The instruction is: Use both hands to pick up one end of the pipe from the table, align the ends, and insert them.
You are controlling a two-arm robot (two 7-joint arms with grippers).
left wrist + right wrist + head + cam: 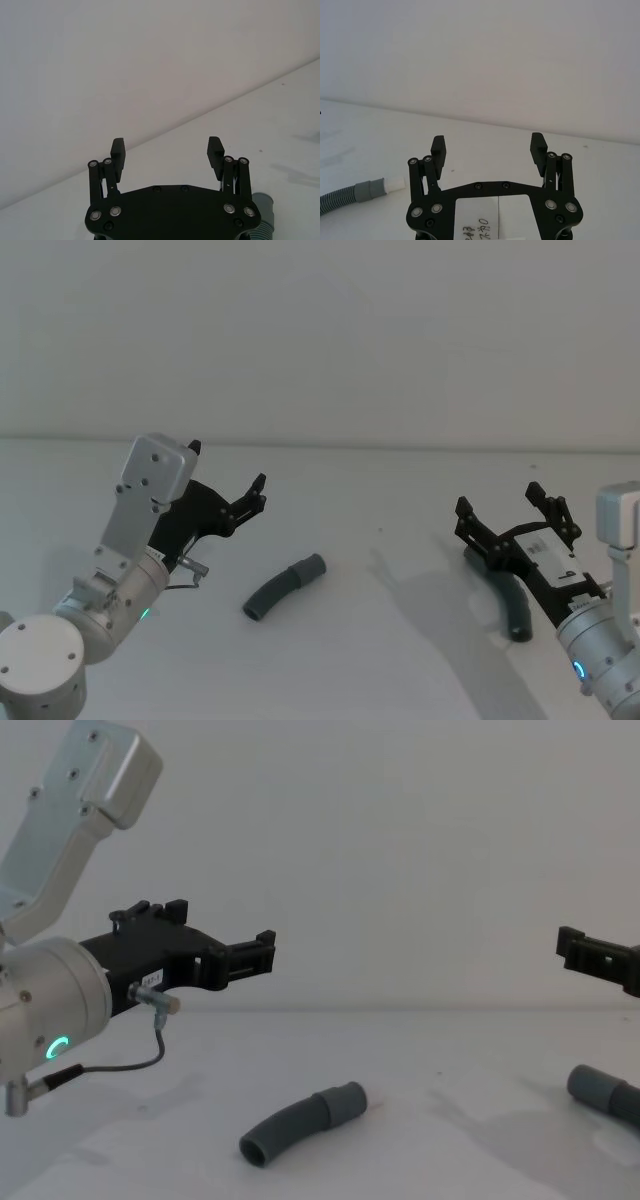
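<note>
Head cam: high, looking fwd/down at table [400, 490]. Chest cam: low, side-on, closer. Both share curved pipe piece [285, 587] btwn left gripper [228, 465] & right gripper [499, 498]. Wrist cams: right behind each, facing wall [125, 60].

Found flat on the table [400, 660]: curved pipe piece [285, 586] near centre, second pipe piece [516, 615] well apart to its right. Raised above the surface: left gripper [228, 466] just left of the curved piece, right gripper [499, 498] over the second piece.
</note>
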